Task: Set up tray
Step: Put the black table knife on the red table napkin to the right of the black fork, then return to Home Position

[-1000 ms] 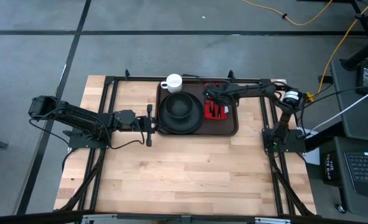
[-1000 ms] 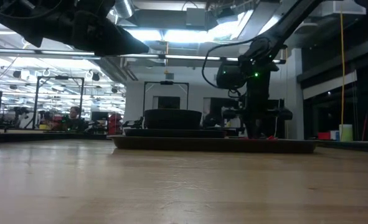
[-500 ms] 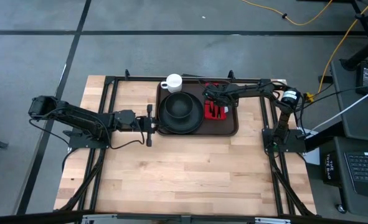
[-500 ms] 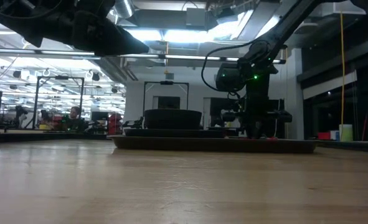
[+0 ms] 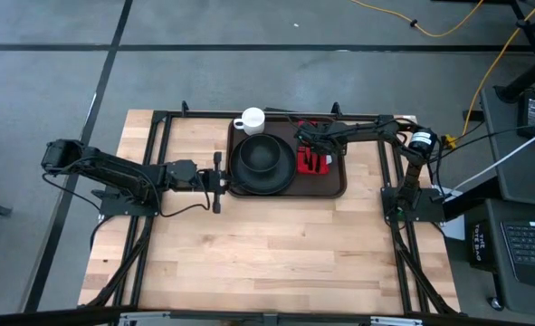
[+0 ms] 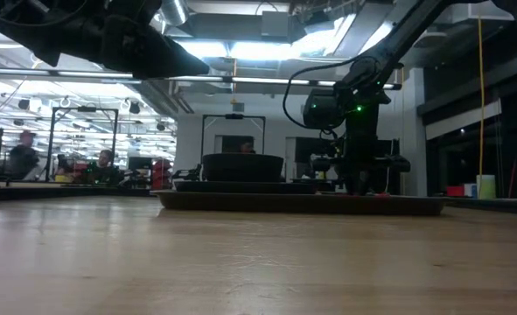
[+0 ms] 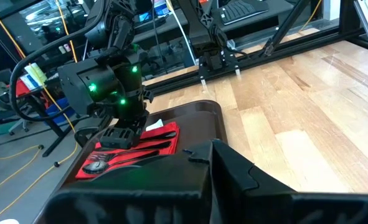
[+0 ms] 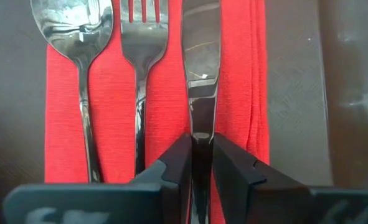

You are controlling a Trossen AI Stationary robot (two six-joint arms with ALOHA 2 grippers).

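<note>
Nearly done: the tray [image 5: 335, 186] holds plate [image 5: 263, 161], napkin [image 8: 159, 93], spoon [image 8: 79, 37] and fork [image 8: 141, 31]. The right gripper [image 8: 201, 163] straddles the knife [image 8: 199, 74] handle, grip uncertain; the left gripper [image 5: 218, 180] waits clenched beside the tray.

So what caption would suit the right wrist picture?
Right gripper straddles the knife handle beside fork and spoon on the red napkin.

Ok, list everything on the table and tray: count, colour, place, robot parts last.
Large dark brown rectangular tray: one, on the wooden table's far half.
Light wooden table: one, under everything.
Round black plate: one, on the tray's left part.
Black bowl: one, on the plate.
White mug: one, at the tray's far left corner.
Folded red napkin: one, on the tray right of the plate.
Shiny metal spoon, fork, knife: one each, side by side on the napkin.
Left gripper: dark, shut, at the tray's left edge.
Right gripper: dark, fingers either side of the knife's handle.
</note>
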